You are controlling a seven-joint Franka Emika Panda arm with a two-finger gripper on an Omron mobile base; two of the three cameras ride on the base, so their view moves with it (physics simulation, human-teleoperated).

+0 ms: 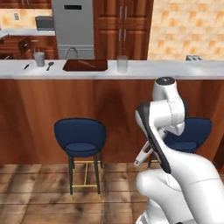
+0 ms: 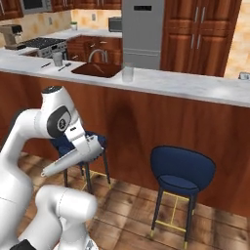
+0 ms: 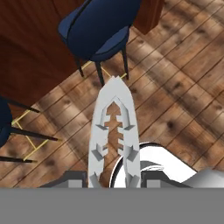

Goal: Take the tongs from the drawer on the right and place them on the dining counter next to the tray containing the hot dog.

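- You have the tongs (image 3: 113,131) right in front of the hand camera, clamped in the tool (image 3: 113,178) and pointing down over the wood floor (image 3: 175,87).
- From the right base view, you see the tongs (image 2: 63,163) held low beside the arm.
- A blue stool (image 1: 80,139) stands before the dining counter (image 1: 144,70).
- On that counter, the tray (image 1: 85,65) holds the hot dog (image 1: 86,64), well apart from the tongs.

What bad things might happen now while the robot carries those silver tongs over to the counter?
The hand grips the slim silver-grey metal tongs only near one end, so they might slip onto the wooden floor. The clear glass stands right beside the dark reddish-brown tray on the pale marble dining counter, so the tongs could knock it over.
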